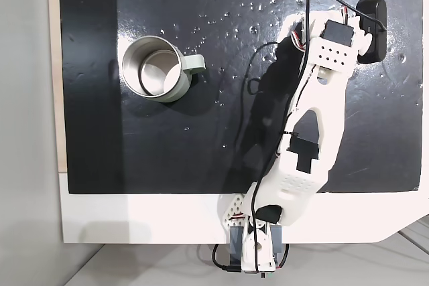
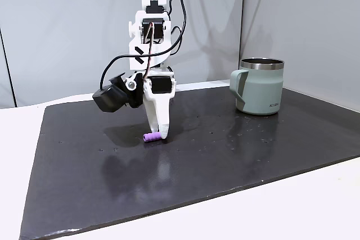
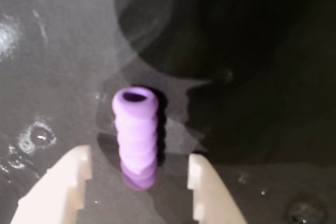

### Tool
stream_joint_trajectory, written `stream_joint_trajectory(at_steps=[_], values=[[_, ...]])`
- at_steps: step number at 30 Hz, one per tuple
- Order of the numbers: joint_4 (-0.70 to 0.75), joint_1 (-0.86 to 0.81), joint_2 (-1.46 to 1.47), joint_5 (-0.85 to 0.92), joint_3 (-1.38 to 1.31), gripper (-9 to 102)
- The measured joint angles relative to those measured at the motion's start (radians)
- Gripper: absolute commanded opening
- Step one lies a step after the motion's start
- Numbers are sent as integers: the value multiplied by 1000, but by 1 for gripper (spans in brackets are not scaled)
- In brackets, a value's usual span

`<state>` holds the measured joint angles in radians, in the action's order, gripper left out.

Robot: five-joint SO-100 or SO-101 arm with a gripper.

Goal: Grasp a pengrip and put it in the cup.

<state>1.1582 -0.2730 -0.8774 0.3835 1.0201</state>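
Pengrip point(image 3: 135, 137) between parted pincer point(image 3: 139, 174) tips

Support: black mat point(image 1: 201, 132), glossy and speckled, on a white table point(image 1: 134, 219). On the mat: pale grey-green cup point(image 1: 157, 68), upright, upper left of an overhead fixed view; light-purple pengrip point(image 2: 151, 137), lying flat, centre left of a side fixed view.

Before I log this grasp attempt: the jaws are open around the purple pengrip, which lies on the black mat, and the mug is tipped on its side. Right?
Not quite. The mug stands upright on the black mat, as the fixed view from the side shows. The rest holds: in the wrist view the gripper has its jaws open on either side of the purple pengrip, which lies on the mat.
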Motion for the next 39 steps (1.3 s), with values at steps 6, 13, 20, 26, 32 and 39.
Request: stream_joint_trajectory(at_steps=[6,13,20,26,32,39], values=[[0,-15,31,20,-35,16],[2,-43,60,23,-75,7],[3,-48,74,23,-98,3],[44,-46,77,8,-146,2],[109,11,-43,-58,-150,2],[189,117,-319,-166,-29,2]])
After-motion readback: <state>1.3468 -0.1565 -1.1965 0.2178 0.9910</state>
